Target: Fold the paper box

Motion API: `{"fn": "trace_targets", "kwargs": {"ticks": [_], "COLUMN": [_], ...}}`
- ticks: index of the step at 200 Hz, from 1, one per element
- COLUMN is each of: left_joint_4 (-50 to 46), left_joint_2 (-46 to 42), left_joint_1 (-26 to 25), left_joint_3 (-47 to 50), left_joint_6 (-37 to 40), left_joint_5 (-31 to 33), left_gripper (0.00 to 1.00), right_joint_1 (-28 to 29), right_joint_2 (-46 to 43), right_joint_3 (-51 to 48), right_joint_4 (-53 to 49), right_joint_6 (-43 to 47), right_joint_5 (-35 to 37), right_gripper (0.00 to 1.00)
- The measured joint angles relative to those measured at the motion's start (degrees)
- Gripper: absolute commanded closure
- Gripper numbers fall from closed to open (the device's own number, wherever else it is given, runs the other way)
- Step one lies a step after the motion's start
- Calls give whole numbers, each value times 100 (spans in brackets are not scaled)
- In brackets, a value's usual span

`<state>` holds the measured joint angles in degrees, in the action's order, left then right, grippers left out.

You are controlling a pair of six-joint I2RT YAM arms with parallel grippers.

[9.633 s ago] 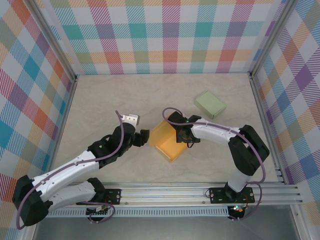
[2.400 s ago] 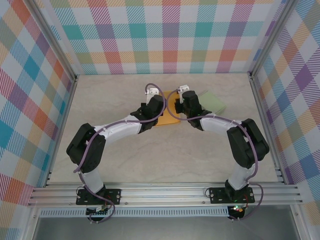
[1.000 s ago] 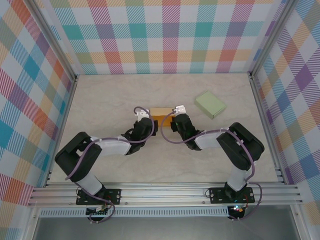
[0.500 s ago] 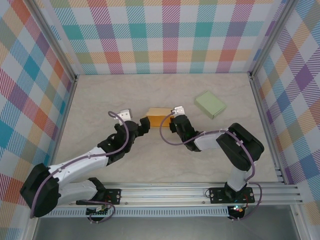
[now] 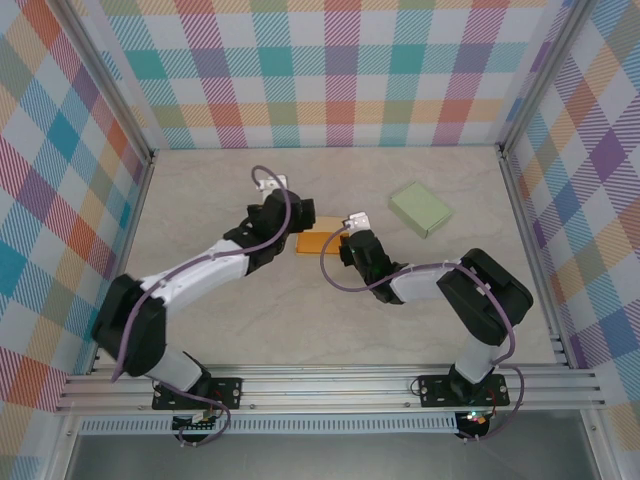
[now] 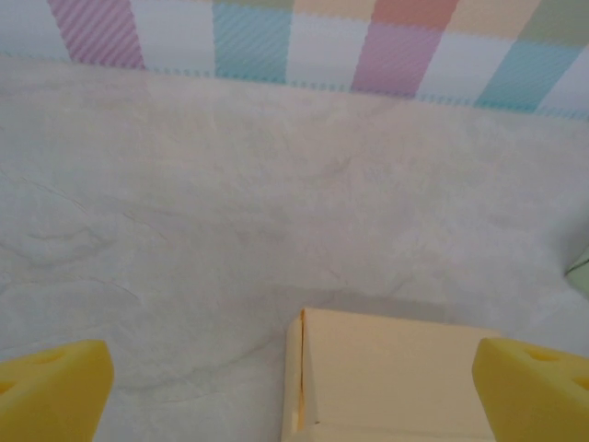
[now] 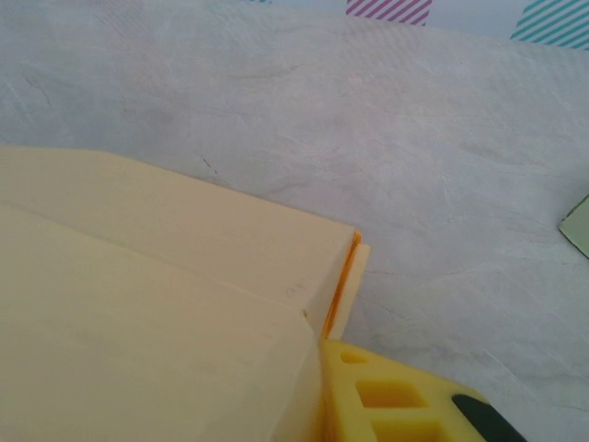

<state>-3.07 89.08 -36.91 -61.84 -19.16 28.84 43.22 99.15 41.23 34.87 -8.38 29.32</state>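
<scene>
Desk (image 5: 350,330) of pale marbled surface carried everything, and the paper box (image 5: 316,241) lay flat near its middle, with every place here given from that box. The left arm (image 5: 200,275) reached up from the box's near left, and the right arm (image 5: 420,282) curved in from its near right. A green box (image 5: 421,208) sat apart, to the right of the paper box and farther back. The paper box looked still partly open, with a narrow seam showing at each end. The left fingers (image 6: 51,387) were spread wide just left of the box, touching nothing, and the box end lay ahead between them. One of the right fingers (image 7: 396,401) sat against the box's right corner beside a slightly proud end flap. Its partner was hidden, so whether they pinched the flap could not be told. The folding seemed near its finish, at the end-flap stage. The next move probably called for bracing the left end while the right flap was pressed flush.
</scene>
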Motion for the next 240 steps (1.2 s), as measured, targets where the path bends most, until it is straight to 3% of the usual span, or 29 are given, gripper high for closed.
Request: {"fn": "trace_targets", "kwargs": {"ticks": [19,57,94,122,147,183,240], "left_joint_4": [-79,-271,-264,-240,-210,-111,-81], "left_joint_2": [608,1088,1095,1095,1150,1202,1366], "left_joint_1": [0,0,0,0,0,0,0], "left_joint_3": [-142,-249,-238,-146,-48,140,173], "left_joint_6": [79,101,79,52,-28,-177,-282], "left_joint_5": [-87,-90,-81,-74,-74,-81,-96], "left_gripper": [0,0,0,0,0,0,0], "right_joint_1": [33,201,382,411,343,52,-763], "right_joint_2": [-39,-485,-1506,-2417,-2924,-2920,-1797], "right_joint_3": [-7,-101,-256,-332,-210,214,997], "right_joint_4": [-146,-638,-1561,-2409,-3307,-4113,-4476], "right_joint_6": [-2,-37,-472,-929,-1290,-1587,-1740], "right_joint_5": [-2,-37,-37,-15,22,-114,-1102], "right_gripper": [71,46,24,0,0,4,7]}}
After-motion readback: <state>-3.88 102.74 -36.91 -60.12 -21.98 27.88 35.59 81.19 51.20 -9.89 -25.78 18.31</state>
